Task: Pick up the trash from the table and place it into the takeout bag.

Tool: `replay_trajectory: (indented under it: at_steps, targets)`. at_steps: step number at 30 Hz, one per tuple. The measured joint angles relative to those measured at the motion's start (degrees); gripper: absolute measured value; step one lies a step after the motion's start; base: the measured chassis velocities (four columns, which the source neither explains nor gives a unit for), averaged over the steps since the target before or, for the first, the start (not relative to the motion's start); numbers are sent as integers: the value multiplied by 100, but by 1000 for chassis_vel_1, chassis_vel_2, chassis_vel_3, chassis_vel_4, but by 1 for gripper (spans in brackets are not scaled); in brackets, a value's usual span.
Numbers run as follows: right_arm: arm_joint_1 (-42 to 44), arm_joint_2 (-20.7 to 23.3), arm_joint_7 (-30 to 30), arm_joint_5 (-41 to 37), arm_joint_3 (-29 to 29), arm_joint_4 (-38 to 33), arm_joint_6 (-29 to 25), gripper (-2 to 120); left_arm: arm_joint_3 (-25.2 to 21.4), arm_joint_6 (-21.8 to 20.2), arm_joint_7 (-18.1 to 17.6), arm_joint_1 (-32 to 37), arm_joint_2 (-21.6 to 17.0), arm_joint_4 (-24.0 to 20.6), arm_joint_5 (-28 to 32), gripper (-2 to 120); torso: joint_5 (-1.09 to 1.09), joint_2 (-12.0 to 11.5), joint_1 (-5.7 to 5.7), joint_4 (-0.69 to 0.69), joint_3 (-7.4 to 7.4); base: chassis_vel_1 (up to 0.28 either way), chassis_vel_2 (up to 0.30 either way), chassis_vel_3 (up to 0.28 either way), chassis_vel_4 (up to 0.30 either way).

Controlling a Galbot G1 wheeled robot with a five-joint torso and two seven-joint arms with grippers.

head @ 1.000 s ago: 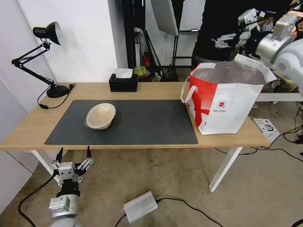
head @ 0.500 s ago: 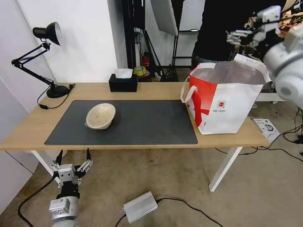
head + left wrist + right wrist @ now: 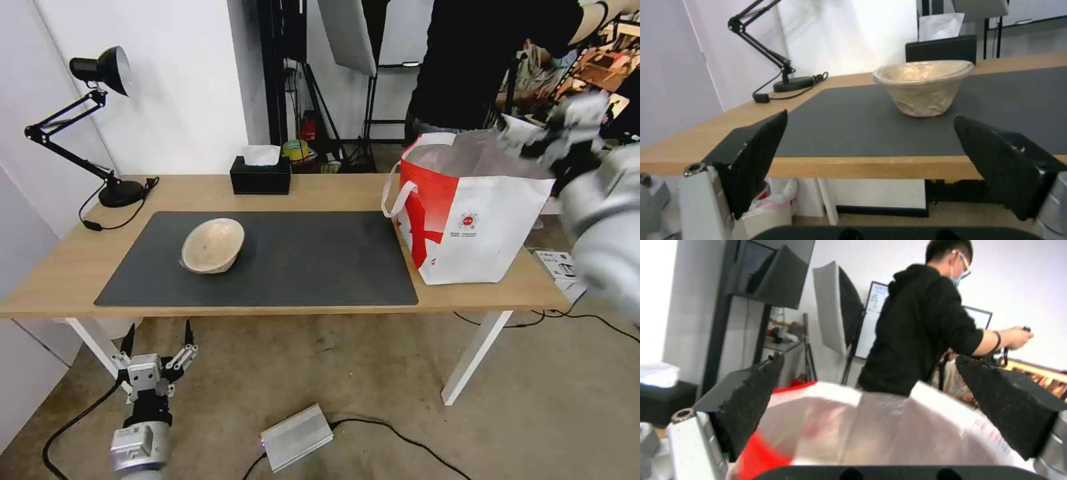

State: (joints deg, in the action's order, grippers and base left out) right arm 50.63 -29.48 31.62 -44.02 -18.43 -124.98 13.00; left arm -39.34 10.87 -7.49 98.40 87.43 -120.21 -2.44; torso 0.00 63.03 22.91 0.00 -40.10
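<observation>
Right gripper over far right rim of bag, fingers spread, nothing between them; wrist view looks level across bag's top. Left gripper below table front edge, near bowl end, fingers spread, empty. Beige bowl on dark mat, tilted, left of bag, well apart. Bag upright on table at mat's right edge. Tissue box behind mat; lamp at table's far left.

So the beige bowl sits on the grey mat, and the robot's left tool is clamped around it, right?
Not quite. The beige bowl does sit on the grey mat, but the left tool hangs open below the table edge, apart from the bowl, as the head view shows.
</observation>
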Motion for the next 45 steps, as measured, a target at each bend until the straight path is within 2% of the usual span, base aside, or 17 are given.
replay_trajectory:
  at_steps: [2,11,15,16,19,21,23,30,38,45]
  targets:
    - [428,-306,68,211,-113,-215,6,98,3,0,0,0,-2,-4,-2,100,0,0,0,0,0,0,0,0,0]
    - [1592,-1058,130,789,-297,-562,-45,100,-7,-3,-1,16,-5,-6,-3,100,0,0,0,0,0,0,0,0,0]
    - [2478,-1522,-41,1503,-487,-629,-460,100,-3,-1,-4,40,2,-18,-2,100,-1,0,0,0,0,0,0,0,0]
    - [2478,-1522,-41,1503,-487,-629,-460,100,-3,-1,-4,40,2,-18,-2,100,-1,0,0,0,0,0,0,0,0]
    - [3009,-1925,-113,2144,-470,-610,-799,100,29,1,-4,40,6,-41,-2,100,-1,0,0,0,0,0,0,0,0]
    - [3067,-1974,-113,2216,-459,-597,-831,100,36,1,-3,40,7,-44,-3,100,-1,0,0,0,0,0,0,0,0]
    - [3435,-2267,-111,2650,-416,-543,-1043,100,57,1,-1,42,9,-55,-8,100,0,0,0,0,0,0,0,0,0]
    - [3851,-2541,-104,3126,-357,-399,-1351,100,59,1,1,76,-10,-61,-13,100,0,0,0,0,0,0,0,0,0]
    - [4015,-2694,-120,3389,-180,151,-1883,100,51,3,1,100,-39,-46,-13,100,1,0,1,0,0,0,0,0,0]
    - [4038,-2716,-126,3461,-169,215,-1944,100,62,19,1,101,-27,-24,-12,100,0,0,1,0,0,0,0,0,0]
